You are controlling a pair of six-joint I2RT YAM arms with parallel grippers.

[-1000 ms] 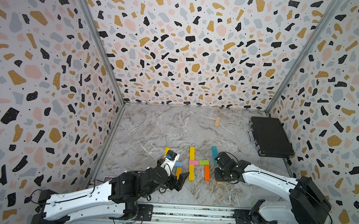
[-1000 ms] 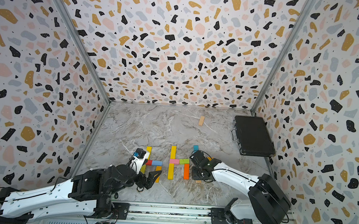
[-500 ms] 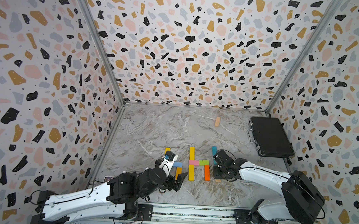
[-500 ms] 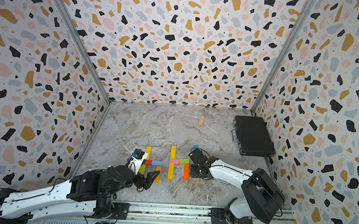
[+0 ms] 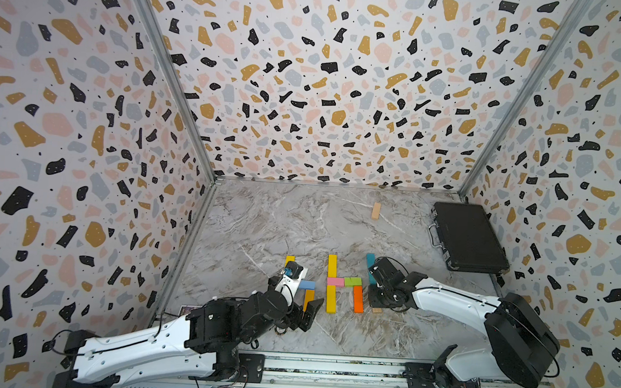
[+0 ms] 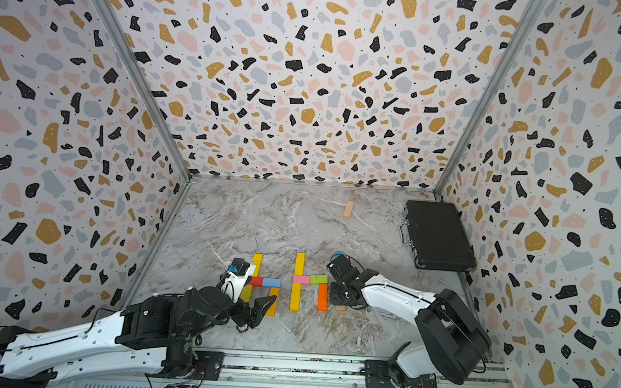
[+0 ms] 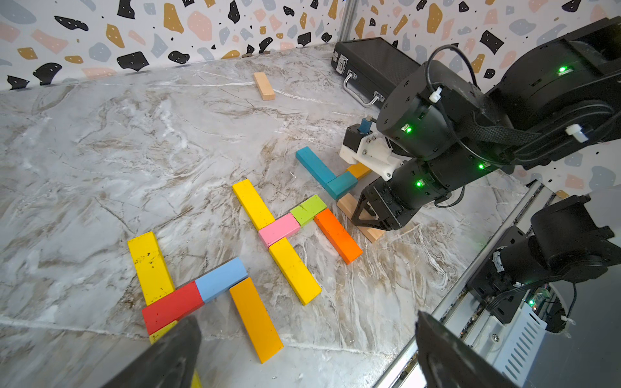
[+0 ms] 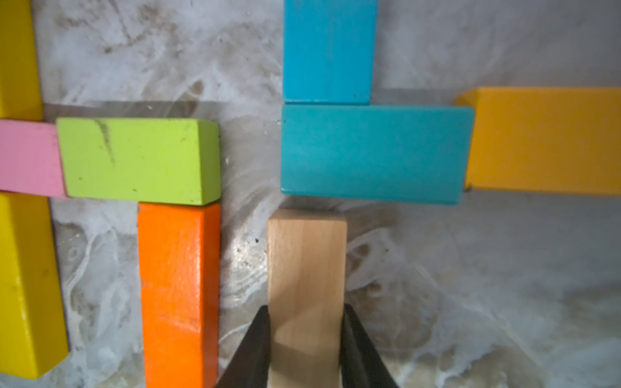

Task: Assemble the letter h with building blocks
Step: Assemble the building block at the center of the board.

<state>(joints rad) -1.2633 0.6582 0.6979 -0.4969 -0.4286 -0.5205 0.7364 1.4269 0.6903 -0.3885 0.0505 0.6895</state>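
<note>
A: Jaws on the left gripper (image 7: 307, 320) are gaping wide, hovering near the red block (image 7: 173, 307).
B: Right gripper (image 8: 305, 310) is pinching 1 plain wood block (image 8: 306, 255), its end sitting just beside the teal block (image 8: 373, 154).

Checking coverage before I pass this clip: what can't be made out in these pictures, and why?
- Teal block: in the top right view the right arm hides all but its tip, plus its neighbours.
- Wooden block: right wrist view, its gripped end runs out of frame past the right end effector.
- Left end effector: left wrist view, only blurred fingers, cut by the frame edge.
</note>
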